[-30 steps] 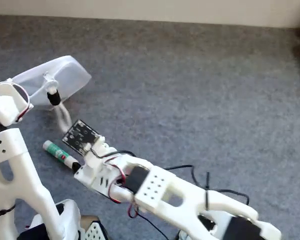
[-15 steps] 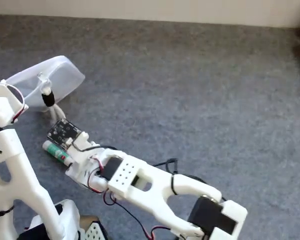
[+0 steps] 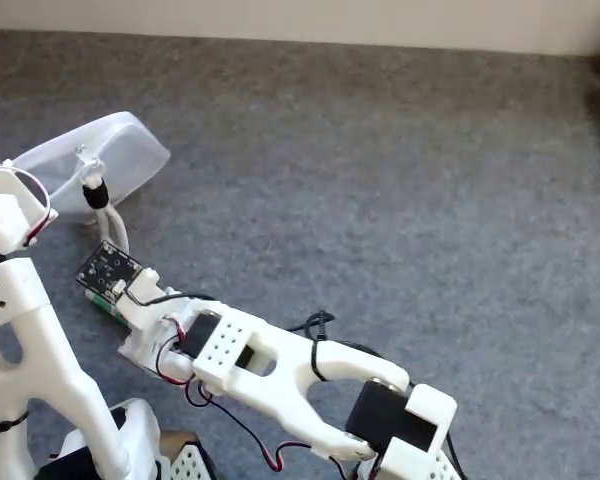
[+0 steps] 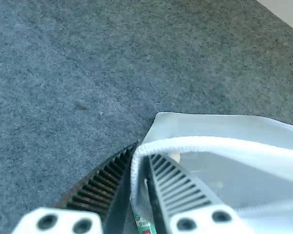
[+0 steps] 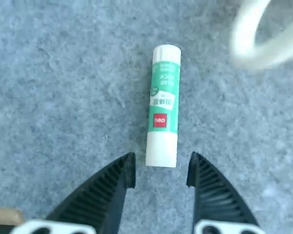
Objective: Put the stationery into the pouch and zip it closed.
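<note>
The worktop [image 3: 400,170] is covered in coarse grey felt-like pile. At the upper left of the high view lies the pouch [image 3: 100,155], soft translucent white plastic with a stitched white zip tape along its mouth. The left pincer [image 4: 141,156] is nearly closed, its 2 ribbed black fingers [image 4: 178,187] pinching the rim of the pouch. Just below the pouch in the high view, at the left edge, lies the glue stick [image 5: 162,112], a smooth white cylinder wrapped in a green label, flat on the pile. The right pincer [image 5: 160,168] stands moderately open, its tips on either side of the stick's near end, apparently not touching it.
</note>
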